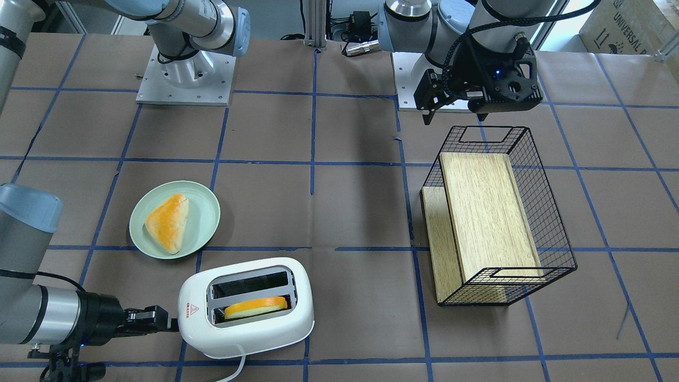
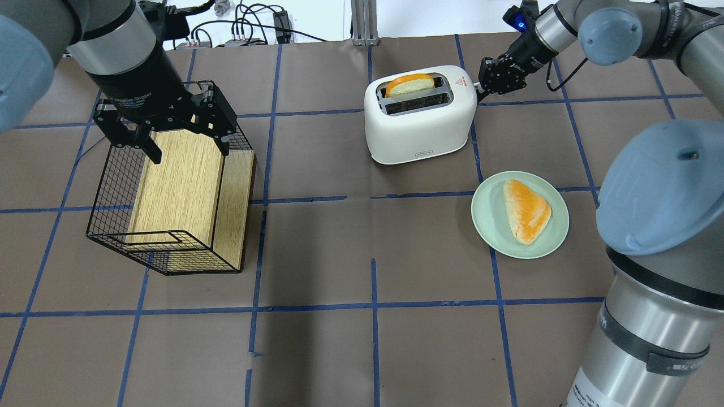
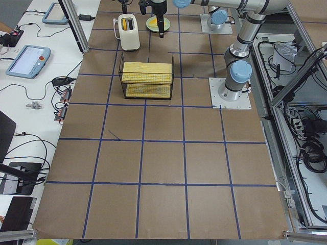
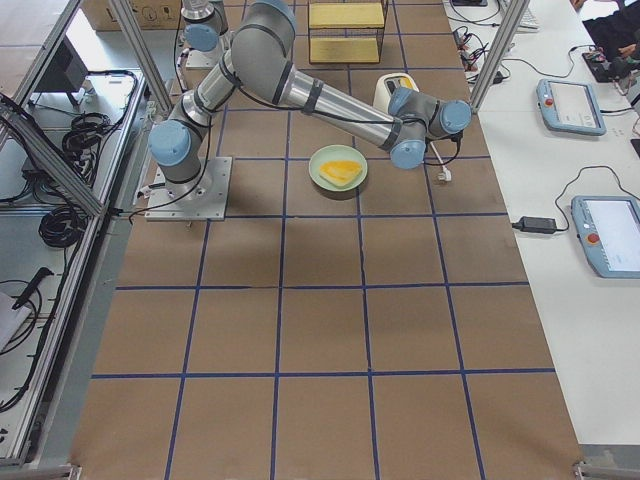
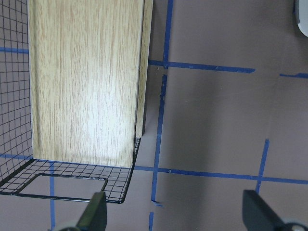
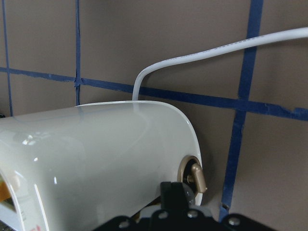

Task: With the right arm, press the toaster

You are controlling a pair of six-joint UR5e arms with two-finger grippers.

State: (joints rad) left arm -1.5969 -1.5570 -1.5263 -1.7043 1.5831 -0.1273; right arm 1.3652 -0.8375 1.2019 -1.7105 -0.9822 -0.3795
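The white two-slot toaster [image 1: 254,334] stands at the operators' side of the table, and it also shows in the overhead view [image 2: 421,133]. An orange-crusted bread slice [image 1: 256,306] sits in one slot. My right gripper [image 1: 171,322] is shut, fingers together, with its tips against the toaster's end below the red triangle label [image 1: 188,309]. In the right wrist view the black fingertips [image 6: 174,197] touch the toaster's end face [image 6: 96,154] beside a small brass-coloured knob [image 6: 197,177]. My left gripper [image 2: 184,135] is open and empty above the wire basket [image 2: 107,215].
A pale green plate [image 1: 207,212] with a triangular bun [image 1: 168,223] lies beside the toaster. The toaster's white cord [image 1: 236,369] trails toward the table edge. The black wire basket [image 1: 551,212] stands upright with a wooden board [image 1: 488,212] inside.
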